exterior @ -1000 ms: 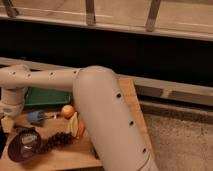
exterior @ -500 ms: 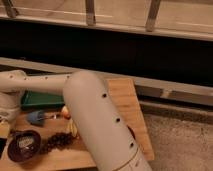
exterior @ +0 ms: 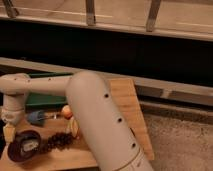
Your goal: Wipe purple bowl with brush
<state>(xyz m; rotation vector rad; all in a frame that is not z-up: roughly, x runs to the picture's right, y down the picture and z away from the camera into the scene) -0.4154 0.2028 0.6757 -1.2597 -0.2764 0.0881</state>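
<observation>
The purple bowl (exterior: 22, 146) sits at the near left corner of the wooden table (exterior: 127, 107), dark-rimmed with a pale patch inside. My arm reaches left across the table and its wrist turns downward. The gripper (exterior: 9, 132) hangs shut just above and left of the bowl's rim, at the table's left edge. I cannot make out the brush; a pale tip shows below the wrist, but I cannot tell what it is.
A blue short-handled utensil (exterior: 36, 117) lies just right of the gripper. An orange fruit (exterior: 66, 111), a dark bunched cluster (exterior: 57, 141) and a green tray (exterior: 42, 99) lie behind and right of the bowl. My bulky forearm (exterior: 100, 125) hides the table's middle.
The arm has swung left and nearer the camera. The gripper has come down a little, still beside the bowl's rim.
</observation>
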